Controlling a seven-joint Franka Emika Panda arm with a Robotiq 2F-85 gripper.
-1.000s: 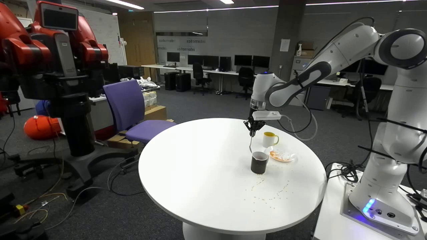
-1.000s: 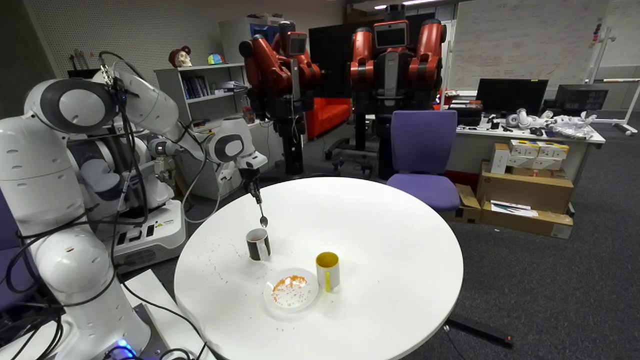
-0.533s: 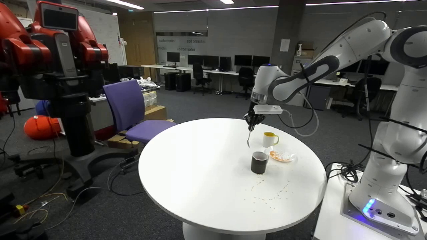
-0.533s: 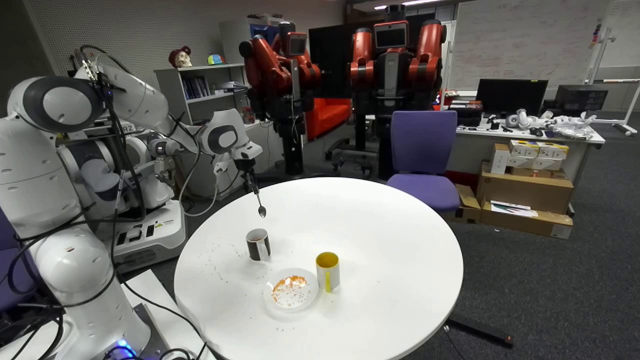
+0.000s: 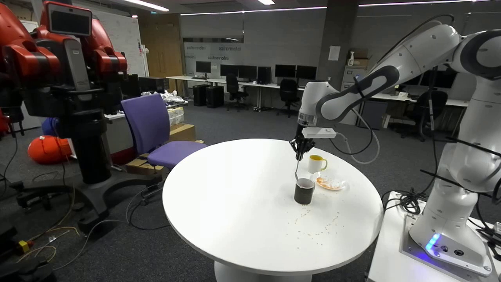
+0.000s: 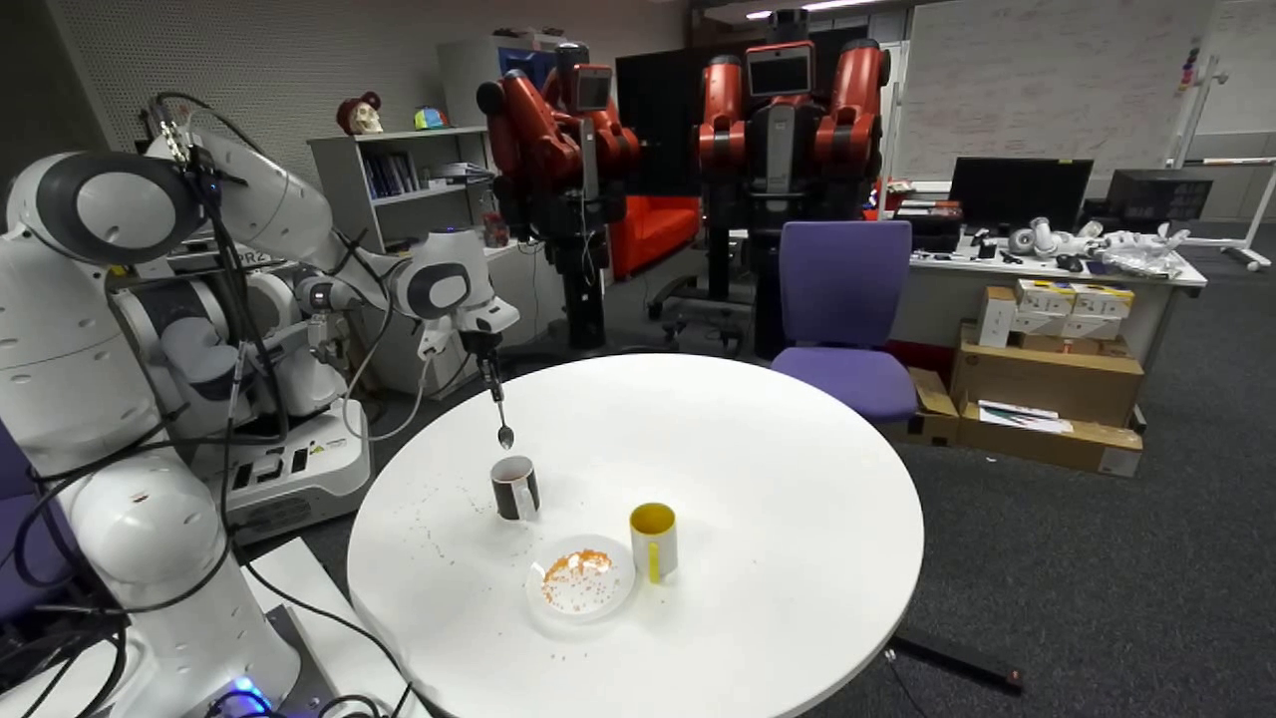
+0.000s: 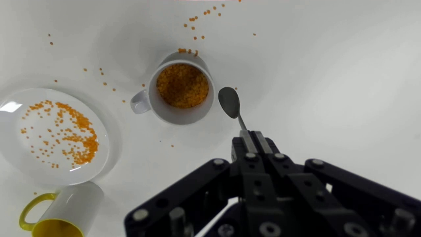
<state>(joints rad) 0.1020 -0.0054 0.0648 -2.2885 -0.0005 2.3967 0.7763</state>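
Wrist view shows the gripper (image 7: 252, 134) with its fingers (image 7: 247, 141) brought close together, and between them the handle of a spoon (image 7: 229, 102) is pinched. So the grasp can be counted as done. The spoon hangs with its bowl lowest, just beside the rim of the dark mug (image 7: 182, 116), on the side opposite to that mug's handle. A narrow gap is seen there; the spoon is therefore outside the mug and, as it appears, not touching it. In both exterior views the spoon is in the air, slightly tilted, and the dark mug stands upright on the table (image 6: 778, 449).

Orange grains (image 7: 182, 86) cover the bottom of the dark mug; how deep they lie is difficult to judge. More grains lie on the plate (image 7: 42, 176), mostly gathered along one part of it, and single ones are scattered on the table around the dark mug. On the spoon no grain can be seen. Just beside the plate, also upright, stands the yellow mug (image 7: 74, 202); its bottom does not show, so one cannot tell whether it contains something.

From this, the work seems to be under way rather than finished. The spoon is in the grip and near the grains, but it is not dipped in them and not released. The grains on the plate and the table lie loose.
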